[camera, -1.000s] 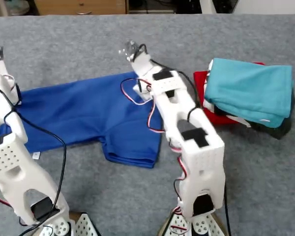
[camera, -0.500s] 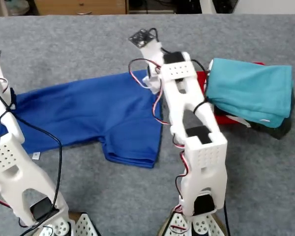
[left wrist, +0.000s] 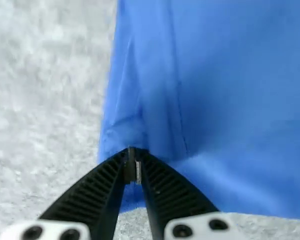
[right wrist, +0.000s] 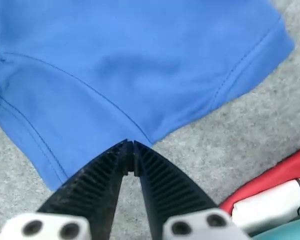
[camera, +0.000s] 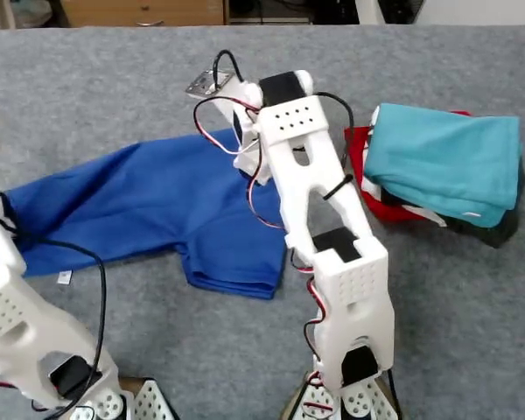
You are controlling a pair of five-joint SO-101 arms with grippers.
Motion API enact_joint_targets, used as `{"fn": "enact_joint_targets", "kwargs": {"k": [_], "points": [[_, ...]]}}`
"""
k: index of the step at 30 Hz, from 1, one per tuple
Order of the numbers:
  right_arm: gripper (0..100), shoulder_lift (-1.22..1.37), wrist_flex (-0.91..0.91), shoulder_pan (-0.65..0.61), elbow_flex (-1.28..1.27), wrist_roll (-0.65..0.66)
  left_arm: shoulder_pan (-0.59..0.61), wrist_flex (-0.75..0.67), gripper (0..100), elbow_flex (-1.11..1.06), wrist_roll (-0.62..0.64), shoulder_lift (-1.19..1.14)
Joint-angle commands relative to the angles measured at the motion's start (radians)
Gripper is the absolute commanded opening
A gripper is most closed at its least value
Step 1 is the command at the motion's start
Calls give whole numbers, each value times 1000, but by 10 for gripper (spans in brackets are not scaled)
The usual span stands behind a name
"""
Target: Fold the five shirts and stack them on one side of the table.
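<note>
**A:** Where's the blue shirt [camera: 157,206] right now?

**B:** It's lying folded in half lengthwise across the grey table [camera: 114,79] in front of both arms. One flap points back toward their bases. The folded pile is well apart from it on the robot's right, with a teal shirt [camera: 442,162] on top of a red shirt [camera: 357,144] and darker cloth under those.

**A:** So which step are we on?

**B:** I'd call it straightening before the next fold on this shirt. Both arms are at its edges. The left gripper [left wrist: 131,167] is at the shirt's left end, its fingers pressed together with a pucker of blue cloth bunched at the tips. The right gripper [right wrist: 130,149] is at the far right corner, its fingers also pressed tight but hovering above the cloth's edge.

**A:** Has the right one actually got hold of the cloth?

**B:** No, the shut tips are hovering over cloth that lies flat below them.

**A:** What does the next move need?

**B:** I think the right gripper must first open, go down and grip the cloth. Then both held edges should rise together and travel at the same pace. That keeps the cloth taut between them. Then they lay that edge over the opposite one and let go. If one arm runs ahead, the fold will skew or a hem will slip out.
</note>
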State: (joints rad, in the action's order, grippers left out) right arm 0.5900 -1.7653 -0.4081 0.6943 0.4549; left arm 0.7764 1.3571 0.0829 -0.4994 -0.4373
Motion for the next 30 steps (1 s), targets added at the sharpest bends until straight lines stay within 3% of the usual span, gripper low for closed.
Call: {"fn": "enact_joint_targets", "kwargs": {"k": [1,11,19,30], "points": [[2,-39,-17,-18,50,8,-11,-129,19,-181,-37,102],[2,-51,-23,-4,35,5,-6,-166,19,-180,25,266],[2,-371,-3,-105,-160,12,52,-169,19,-256,23,280],[2,-631,310,-90,-837,29,95,-130,19,-264,-6,280]]}}
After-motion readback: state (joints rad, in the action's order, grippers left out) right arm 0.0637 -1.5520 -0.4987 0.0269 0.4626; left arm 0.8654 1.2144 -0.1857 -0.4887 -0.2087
